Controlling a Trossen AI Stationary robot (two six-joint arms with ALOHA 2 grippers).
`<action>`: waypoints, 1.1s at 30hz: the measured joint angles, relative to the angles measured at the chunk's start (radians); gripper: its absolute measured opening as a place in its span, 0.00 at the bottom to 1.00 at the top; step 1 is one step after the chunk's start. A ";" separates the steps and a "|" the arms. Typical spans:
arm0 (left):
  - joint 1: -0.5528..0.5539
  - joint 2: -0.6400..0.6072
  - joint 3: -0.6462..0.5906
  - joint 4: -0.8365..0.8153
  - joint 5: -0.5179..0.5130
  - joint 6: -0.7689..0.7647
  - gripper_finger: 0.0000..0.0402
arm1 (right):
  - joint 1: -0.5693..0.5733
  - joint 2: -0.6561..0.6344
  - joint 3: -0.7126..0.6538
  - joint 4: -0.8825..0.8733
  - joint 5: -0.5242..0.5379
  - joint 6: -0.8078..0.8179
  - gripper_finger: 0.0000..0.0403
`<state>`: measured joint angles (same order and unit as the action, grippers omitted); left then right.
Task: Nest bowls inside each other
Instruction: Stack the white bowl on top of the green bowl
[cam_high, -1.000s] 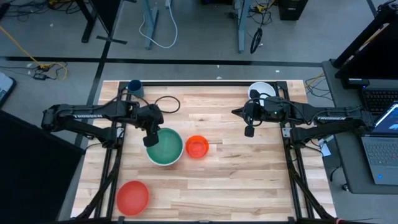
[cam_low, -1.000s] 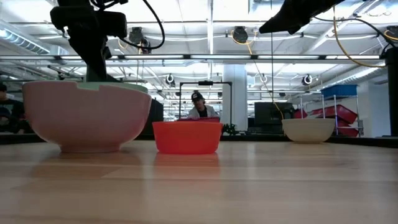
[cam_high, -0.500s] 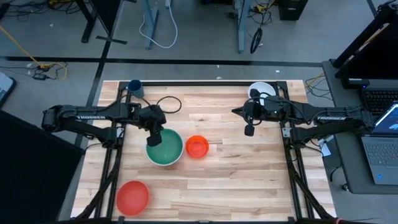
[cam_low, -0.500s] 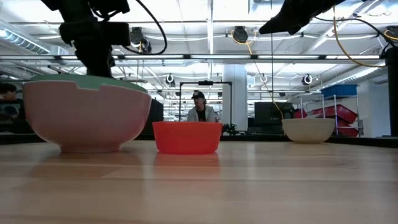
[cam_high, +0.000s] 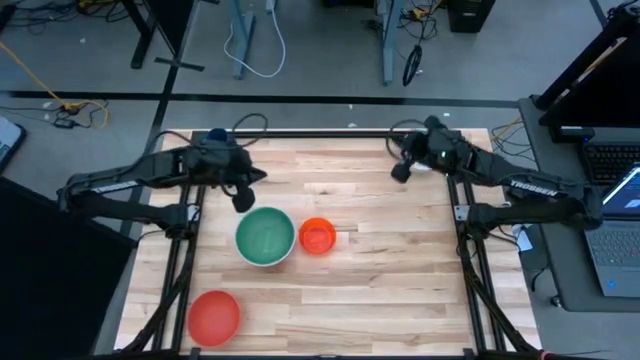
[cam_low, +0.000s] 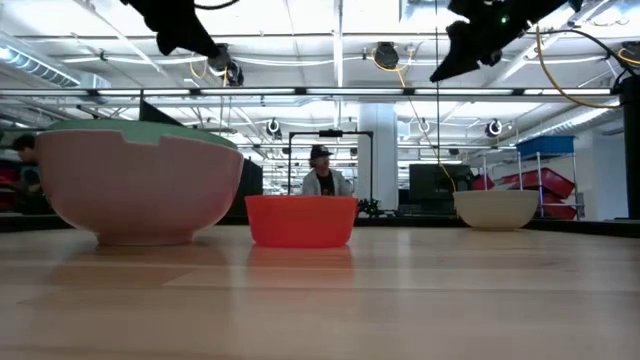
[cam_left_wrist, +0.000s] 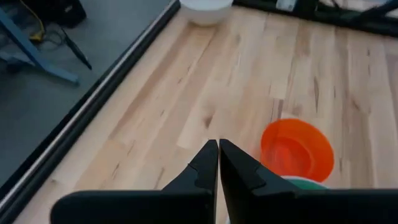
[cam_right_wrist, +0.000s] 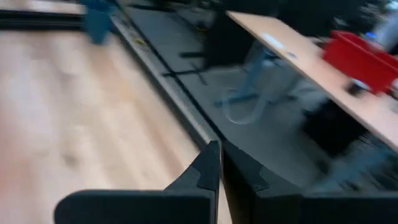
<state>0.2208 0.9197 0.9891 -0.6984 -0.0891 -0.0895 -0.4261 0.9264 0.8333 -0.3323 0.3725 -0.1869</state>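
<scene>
A green bowl (cam_high: 265, 234) sits nested in a large white bowl (cam_low: 140, 190) left of the table's middle. Just to its right stands a small orange-red bowl (cam_high: 317, 236). A red bowl (cam_high: 213, 317) rests near the front left corner. A smaller white bowl (cam_low: 495, 208) stands at the far right, also in the left wrist view (cam_left_wrist: 205, 7). My left gripper (cam_high: 243, 198) hangs shut and empty in the air just beyond the green bowl's far rim. My right gripper (cam_high: 399, 172) is shut and empty, raised near the far edge.
A small dark blue cup (cam_high: 215, 135) stands at the far left corner, under my left arm. Bare wood lies across the table's middle and right half. A person sits in the room beyond the far edge (cam_low: 320, 178).
My left gripper has risen from just over the green bowl and drawn back toward the far edge, tipping up from steeply downward. My right gripper has swung toward the far edge. Both have stayed shut. The bowls have not moved.
</scene>
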 joint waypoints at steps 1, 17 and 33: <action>0.004 -0.014 -0.001 -0.005 0.000 -0.002 0.00 | -0.040 0.000 0.002 -0.010 -0.001 -0.014 0.00; 0.025 -0.052 -0.001 0.022 -0.073 -0.025 0.00 | -0.543 0.037 0.006 -0.007 -0.079 -0.136 0.00; 0.030 -0.051 -0.001 0.064 -0.051 -0.035 0.00 | -0.507 0.264 0.006 -0.423 -0.457 0.129 0.13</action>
<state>0.2508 0.8684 0.9878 -0.6346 -0.1398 -0.1246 -0.9330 1.1900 0.8390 -0.7553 -0.0846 -0.0580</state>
